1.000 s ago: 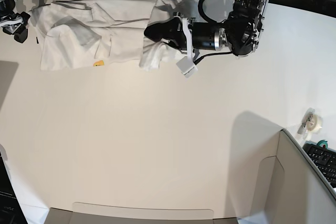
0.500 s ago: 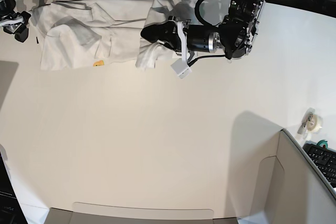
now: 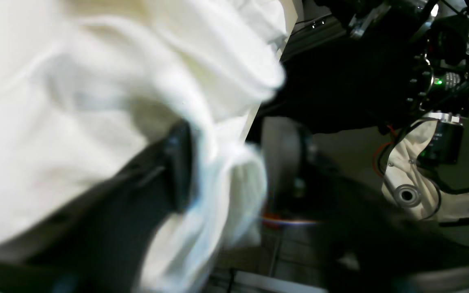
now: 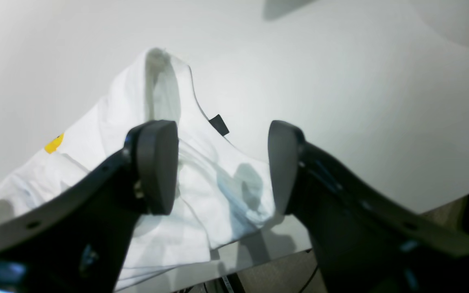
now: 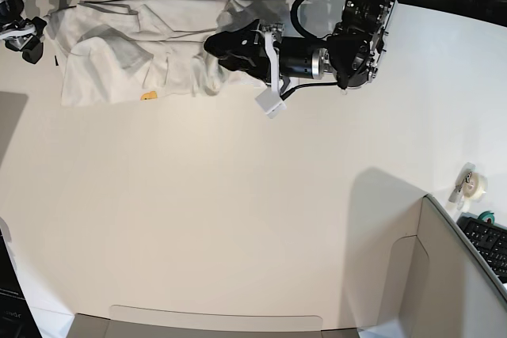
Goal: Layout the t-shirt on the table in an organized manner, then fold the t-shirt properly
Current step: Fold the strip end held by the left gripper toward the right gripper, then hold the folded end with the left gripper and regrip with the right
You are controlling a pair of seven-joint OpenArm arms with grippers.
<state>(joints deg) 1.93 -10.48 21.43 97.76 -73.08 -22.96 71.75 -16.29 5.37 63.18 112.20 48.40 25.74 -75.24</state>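
The white t-shirt [image 5: 119, 45] lies crumpled along the far edge of the table [image 5: 238, 195], with a yellow bit of print showing. My left gripper [image 5: 215, 43] is held well above the shirt's right end. In the blurred left wrist view its jaws stand apart, and loose t-shirt cloth [image 3: 75, 101] bulges between the left gripper's [image 3: 238, 162] fingers. My right gripper [image 5: 22, 36] hangs open at the shirt's left end. In the right wrist view the t-shirt [image 4: 108, 122] and its small black tag [image 4: 218, 124] lie beneath the right gripper [image 4: 222, 162], by the table's [image 4: 340, 81] edge.
A grey cardboard box [image 5: 444, 275] stands at the near right corner, with a flap [image 5: 214, 324] along the near edge. A roll of tape [image 5: 473, 184] and a keyboard [image 5: 491, 243] lie at the right edge.
My left gripper has stayed over the shirt's right end and opened. The bunch of cloth it held up is still between its fingers. The right arm has not moved.
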